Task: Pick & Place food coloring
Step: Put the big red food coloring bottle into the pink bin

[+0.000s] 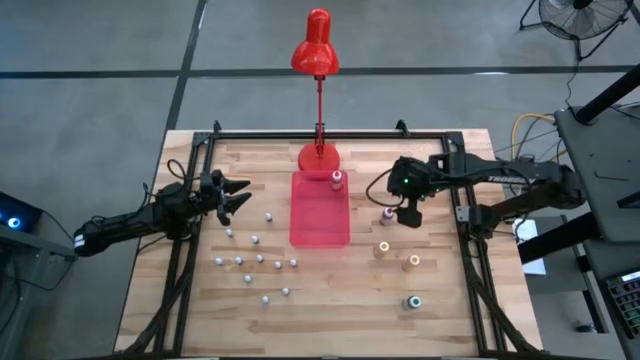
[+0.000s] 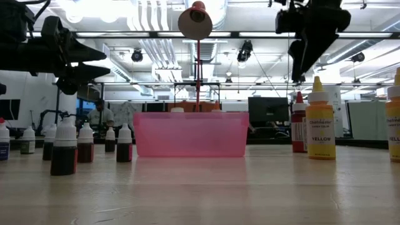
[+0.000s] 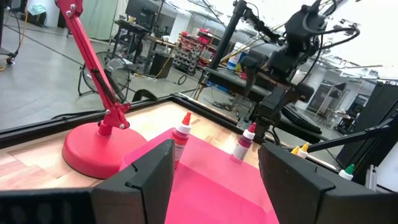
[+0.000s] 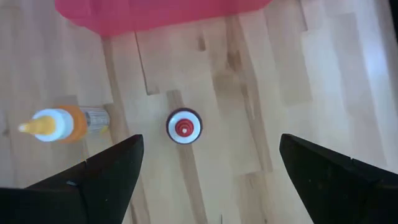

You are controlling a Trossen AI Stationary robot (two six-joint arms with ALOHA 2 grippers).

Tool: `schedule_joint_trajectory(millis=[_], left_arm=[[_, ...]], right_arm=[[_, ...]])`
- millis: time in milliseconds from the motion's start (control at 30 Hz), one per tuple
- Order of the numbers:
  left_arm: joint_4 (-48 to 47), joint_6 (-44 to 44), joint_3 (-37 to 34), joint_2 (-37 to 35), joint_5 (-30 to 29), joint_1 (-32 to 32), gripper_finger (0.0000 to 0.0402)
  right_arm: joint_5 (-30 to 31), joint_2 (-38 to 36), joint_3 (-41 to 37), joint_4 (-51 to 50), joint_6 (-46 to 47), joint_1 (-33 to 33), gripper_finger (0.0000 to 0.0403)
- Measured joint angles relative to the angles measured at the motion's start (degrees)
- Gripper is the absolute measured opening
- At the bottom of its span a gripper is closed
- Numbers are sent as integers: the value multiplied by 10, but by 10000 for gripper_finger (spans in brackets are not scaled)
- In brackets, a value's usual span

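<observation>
Right of the red tray (image 1: 320, 222), the right gripper (image 1: 396, 206) hangs in the air with its fingers spread wide and nothing between them; its wrist view looks straight down on the red-capped bottle (image 4: 184, 126), which stands upright on the wood just beside the tray's right edge and lines up between the 2 fingers, not touching either. Same wrist view shows the orange-capped bottle (image 4: 59, 123) standing near it on bare table. High view: pink-capped bottle (image 1: 337, 179) stands upright in the tray's far right corner, close to the red lamp (image 1: 318, 153) base; yellow-capped bottle (image 1: 414, 261) and teal-capped bottle (image 1: 411, 301) stand on the right half, well apart from the tray, teal nearest the front edge. Small whitish-capped bottles (image 1: 256, 264) sit scattered over the left half of the table (image 1: 190, 310), about 12 countable from above, all upright in the low view and none in the tray. Left gripper (image 1: 234, 196) hovers over the left side of the table, pointed at the tray and lamp, fingers apart and empty, clear of the small bottles. Low view shows both grippers raised well above the bottle tops.
</observation>
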Motion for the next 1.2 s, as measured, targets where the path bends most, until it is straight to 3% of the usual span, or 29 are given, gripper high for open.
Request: schedule_joint_trajectory(millis=[567,1200], left_arm=[[0,0,0,0,0,0,204],[0,0,0,0,0,0,204]], right_arm=[[-2,20,-103,121,-5,14,370],[-18,112,-130,187,-20,16,370]])
